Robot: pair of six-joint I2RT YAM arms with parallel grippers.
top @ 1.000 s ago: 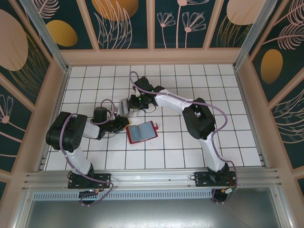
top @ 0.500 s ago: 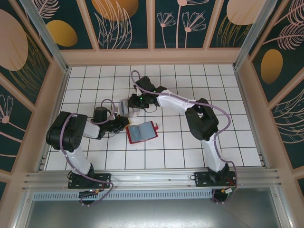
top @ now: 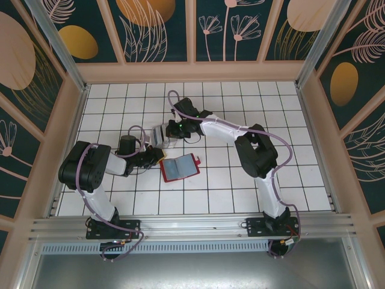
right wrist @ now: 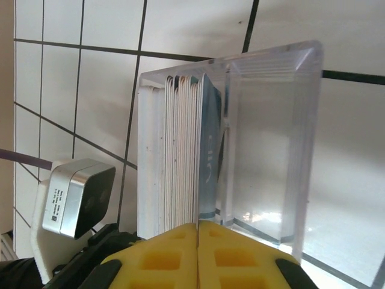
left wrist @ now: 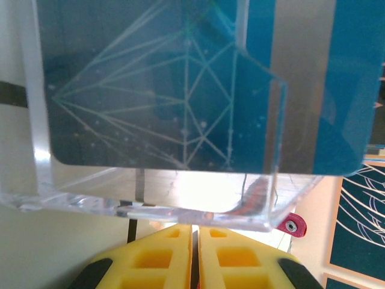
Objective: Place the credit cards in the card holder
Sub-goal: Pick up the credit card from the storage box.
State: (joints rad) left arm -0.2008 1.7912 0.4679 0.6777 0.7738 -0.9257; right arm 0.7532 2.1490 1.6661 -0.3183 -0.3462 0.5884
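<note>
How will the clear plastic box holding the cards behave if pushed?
The clear, hard-walled plastic box likely stays stiff and slides easily on the smooth white tiles. The thin cards packed against one wall may tip it sideways.

The right gripper (right wrist: 197,226) is closing fully at the edge of the credit cards (right wrist: 180,156) standing in the clear box (right wrist: 271,150), while its elbow is swinging slightly right.

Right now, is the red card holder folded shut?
No, the card holder lies open, its grey-blue inner pockets facing up.
</note>
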